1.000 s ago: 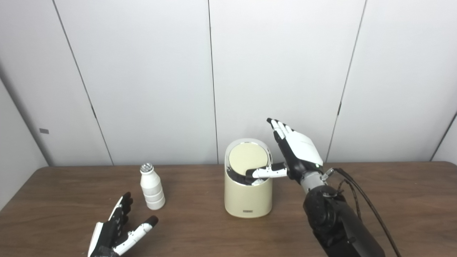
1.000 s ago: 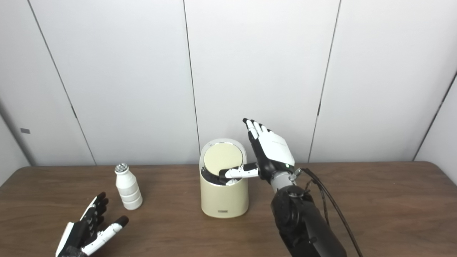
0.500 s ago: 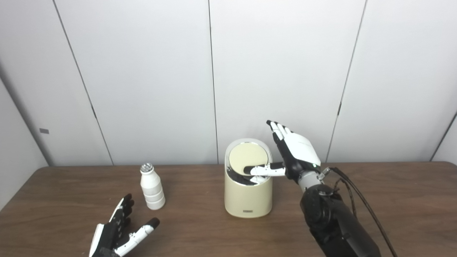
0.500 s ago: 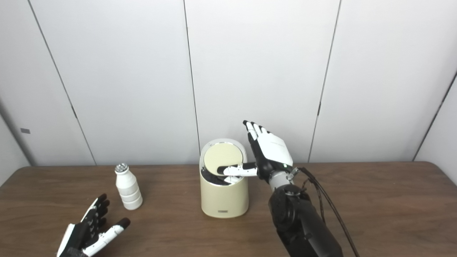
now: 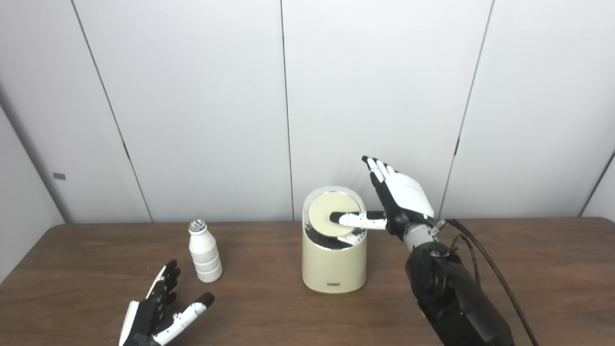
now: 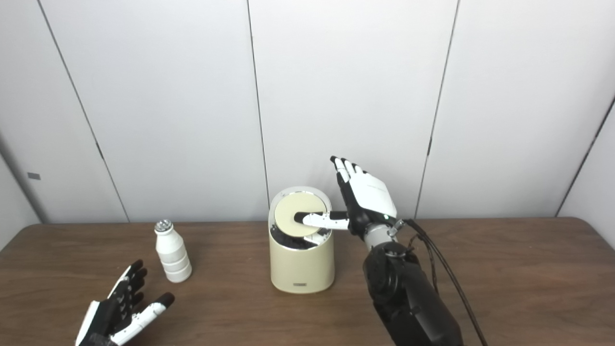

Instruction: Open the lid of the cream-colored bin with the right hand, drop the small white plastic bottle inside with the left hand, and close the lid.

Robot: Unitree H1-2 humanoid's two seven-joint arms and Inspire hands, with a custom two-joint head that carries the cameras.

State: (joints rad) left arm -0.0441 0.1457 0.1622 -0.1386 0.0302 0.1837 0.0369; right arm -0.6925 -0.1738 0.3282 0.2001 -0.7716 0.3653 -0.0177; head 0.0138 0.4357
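The cream-colored bin (image 5: pixel 334 262) stands upright near the middle of the brown table (image 5: pixel 552 269), with its round lid (image 5: pixel 331 215) shut and the bin's shiny rim showing dark below the lid's front. The right hand (image 5: pixel 399 197) is raised just beside the bin on its right side, fingers (image 5: pixel 377 168) straight and spread upward, gripping nothing — only its thumb (image 5: pixel 353 220) reaches out sideways across the face of the shut lid, and it seems to rest against that face, though contact is hard to confirm from this angle. The dark right forearm (image 5: pixel 451 298) rises from the bottom edge, with a black cable (image 5: pixel 485 259) looping off its wrist over the table. The small white plastic bottle (image 5: pixel 204 252) stands upright on the table well to the left of the bin, its silvery cap on top, touching neither hand. The left hand (image 5: pixel 158 315) lies low at the near left of the table — fingers apart and empty, thumb angled out to the right — close in front of the bottle but clear of it.
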